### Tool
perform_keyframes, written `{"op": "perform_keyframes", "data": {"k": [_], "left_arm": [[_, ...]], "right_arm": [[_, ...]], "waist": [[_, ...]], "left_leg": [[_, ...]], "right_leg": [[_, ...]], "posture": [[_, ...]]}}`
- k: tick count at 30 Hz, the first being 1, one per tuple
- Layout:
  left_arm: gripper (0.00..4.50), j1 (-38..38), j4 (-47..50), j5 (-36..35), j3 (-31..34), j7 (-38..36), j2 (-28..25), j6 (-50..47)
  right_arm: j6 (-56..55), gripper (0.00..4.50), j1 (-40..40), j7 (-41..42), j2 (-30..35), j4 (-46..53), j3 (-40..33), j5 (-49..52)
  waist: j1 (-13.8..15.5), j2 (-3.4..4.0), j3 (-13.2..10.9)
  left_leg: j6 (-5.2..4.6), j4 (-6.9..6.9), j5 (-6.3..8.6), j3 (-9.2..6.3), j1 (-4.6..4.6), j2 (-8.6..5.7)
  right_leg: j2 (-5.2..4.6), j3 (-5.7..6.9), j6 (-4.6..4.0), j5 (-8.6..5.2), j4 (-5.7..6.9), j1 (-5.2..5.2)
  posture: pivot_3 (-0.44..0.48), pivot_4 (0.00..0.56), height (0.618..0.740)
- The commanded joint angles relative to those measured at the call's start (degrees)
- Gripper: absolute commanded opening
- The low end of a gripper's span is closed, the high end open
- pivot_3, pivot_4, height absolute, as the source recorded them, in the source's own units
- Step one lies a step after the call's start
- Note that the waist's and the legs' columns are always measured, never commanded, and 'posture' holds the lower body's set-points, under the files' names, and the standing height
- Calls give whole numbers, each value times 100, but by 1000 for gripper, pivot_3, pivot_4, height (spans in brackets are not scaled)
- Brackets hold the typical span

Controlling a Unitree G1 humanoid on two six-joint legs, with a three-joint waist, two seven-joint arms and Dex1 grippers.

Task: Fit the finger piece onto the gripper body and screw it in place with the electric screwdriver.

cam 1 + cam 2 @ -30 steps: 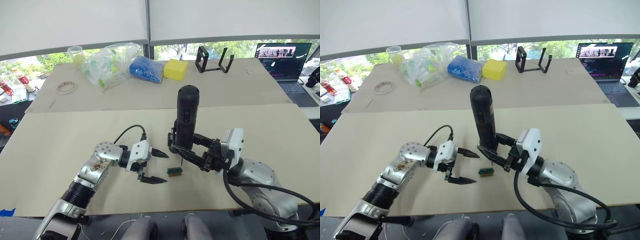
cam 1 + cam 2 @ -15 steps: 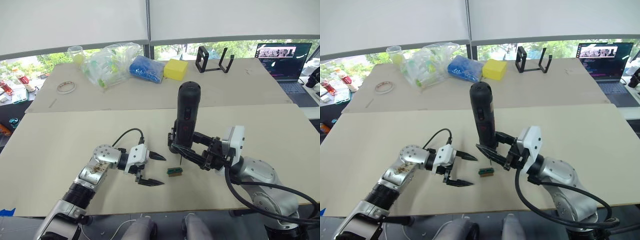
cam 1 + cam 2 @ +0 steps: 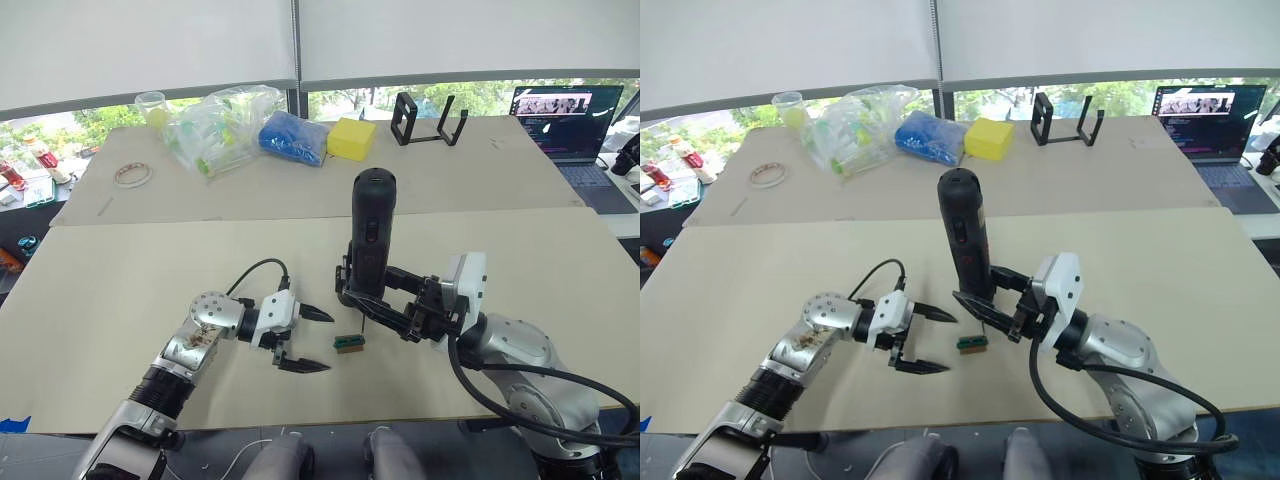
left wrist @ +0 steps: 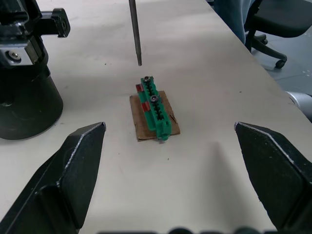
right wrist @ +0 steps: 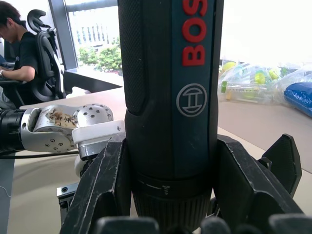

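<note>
The right gripper (image 3: 385, 305) was clamped around the lower barrel of the electric screwdriver (image 3: 369, 235), holding it upright with its thin metal bit (image 4: 135, 30) pointing down at the table (image 3: 120, 280). The bit's tip hung just above and a little beyond one end of a small green-and-brown block (image 4: 155, 109), which lay flat on the table between the two arms and carried two screw heads along its top. The left gripper (image 3: 305, 340) sat just beside that block with its two black fingers (image 4: 73, 161) spread wide and nothing between them, one finger to each side of the block in the left wrist view. Neither a finger piece nor a gripper body could be picked out anywhere on the table; farther back lay a roll of tape (image 3: 131, 174), a clear bag of bottles (image 3: 220, 125), a blue bag (image 3: 293, 137), a yellow block (image 3: 351, 138), a black open-frame stand (image 3: 428, 120) and a laptop (image 3: 565, 118). Judging from this, the step in hand looked like lining the bit up over a screw on the block while the free gripper prepared to steady it, so the fitting itself seemed not yet begun. The next move would call for the left fingers to close on the block without nudging it, and for the bit to come down squarely onto a screw head
</note>
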State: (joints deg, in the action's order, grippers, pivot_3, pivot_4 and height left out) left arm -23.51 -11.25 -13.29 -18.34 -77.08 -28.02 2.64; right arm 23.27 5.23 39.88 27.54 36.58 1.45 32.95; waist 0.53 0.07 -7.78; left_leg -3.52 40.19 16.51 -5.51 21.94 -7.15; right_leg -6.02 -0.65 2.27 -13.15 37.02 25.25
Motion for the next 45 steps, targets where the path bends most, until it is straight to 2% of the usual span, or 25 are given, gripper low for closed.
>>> {"op": "perform_keyframes", "data": {"k": [1,25,45], "left_arm": [[4500,-2,21,20,33,-36,15,144],[4500,-45,375,-98,82,-10,8,-128],[4500,-50,59,-19,62,-43,47,146]], "right_arm": [[-71,1907,50,26,-17,213,-72,203],[-78,1907,2,122,-11,184,-22,182],[-120,1907,69,142,-29,76,9,107]], "waist": [[-1,0,0],[-1,0,0],[0,0,0]], "left_leg": [[0,0,0,0,0,0],[0,0,0,0,0,0],[0,0,0,0,0,0]], "right_leg": [[0,0,0,0,0,0],[0,0,0,0,0,0],[0,0,0,0,-1,0]], "posture": [[0,150,740],[0,150,740],[0,150,740]]}}
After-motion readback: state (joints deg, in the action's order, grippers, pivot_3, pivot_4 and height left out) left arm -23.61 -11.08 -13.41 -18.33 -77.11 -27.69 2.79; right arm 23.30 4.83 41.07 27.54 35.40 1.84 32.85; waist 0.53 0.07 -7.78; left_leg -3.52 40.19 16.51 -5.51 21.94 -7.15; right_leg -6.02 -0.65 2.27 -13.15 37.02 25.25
